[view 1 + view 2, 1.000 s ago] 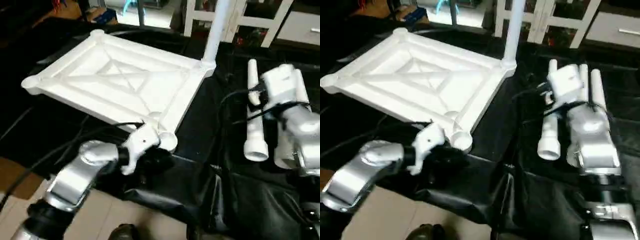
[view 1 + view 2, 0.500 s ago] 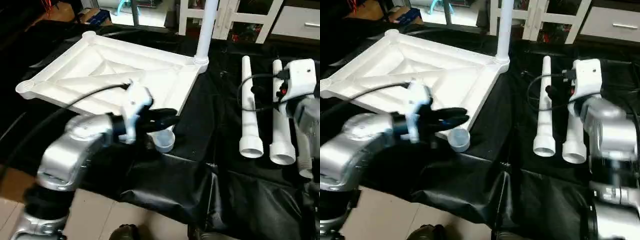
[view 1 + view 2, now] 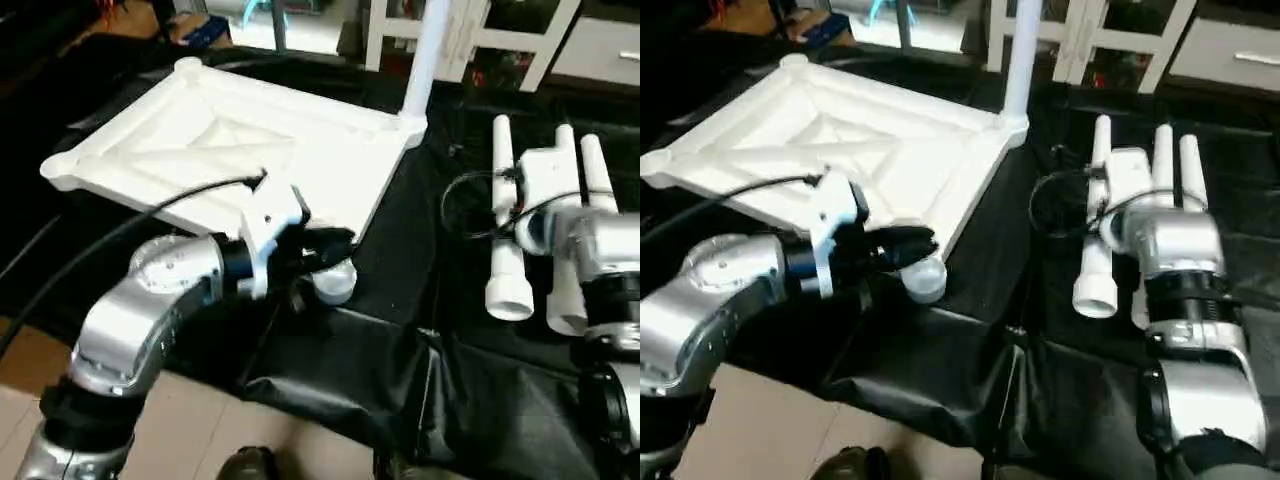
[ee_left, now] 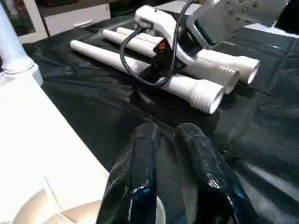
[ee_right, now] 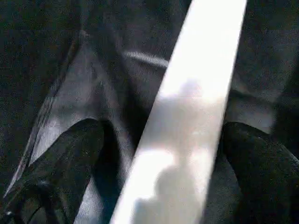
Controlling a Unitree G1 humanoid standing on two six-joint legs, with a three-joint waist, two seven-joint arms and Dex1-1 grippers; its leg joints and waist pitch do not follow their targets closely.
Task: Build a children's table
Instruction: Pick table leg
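1. My left jaws [image 4: 170,140] stand narrow, a slim gap between the black fingers [image 4: 135,172], holding nothing, just beside the near corner socket [image 3: 333,283] of the tabletop.
2. My right jaws [image 5: 161,140] stand wide, one finger [image 5: 60,158] on either side of a white tube leg [image 5: 196,93]; I cannot tell whether they touch it.
3. The tabletop [image 3: 200,130] lies upside down on the black-draped surface [image 3: 400,260], X-ribs up, on my left.
4. One leg [image 3: 425,50] stands upright in its far corner socket.
5. Three loose legs [image 3: 505,240] lie side by side on my right, my right wrist over them.
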